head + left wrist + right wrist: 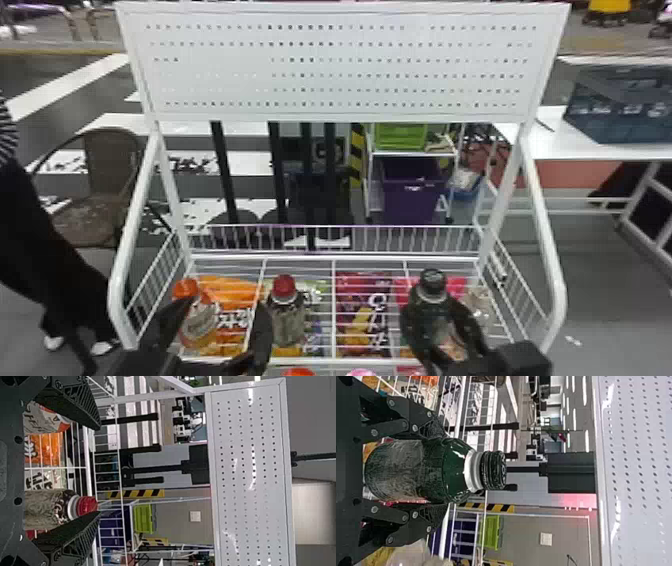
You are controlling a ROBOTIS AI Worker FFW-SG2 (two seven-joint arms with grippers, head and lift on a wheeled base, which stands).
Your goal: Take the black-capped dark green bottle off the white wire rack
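Observation:
My right gripper (431, 306) is around the dark green bottle (429, 320), at the right part of the white wire rack (334, 314). In the right wrist view the right gripper (434, 472) has a finger pressed to each side of the bottle (451, 471), whose black cap points up in the room; its base is hard to make out. My left gripper (227, 304) stands open over the rack's left part, its fingers between the orange-capped and red-capped bottles. In the left wrist view the left gripper (98, 471) holds nothing, one finger beside the red-capped bottle (47, 508).
An orange-capped bottle (197, 320) and a red-capped bottle (286, 315) stand on the left half. Snack bags (362, 320) lie beneath the wires. A clear bottle (479, 305) is just right of my right gripper. The white pegboard (340, 65) rises behind, with side rails (542, 225).

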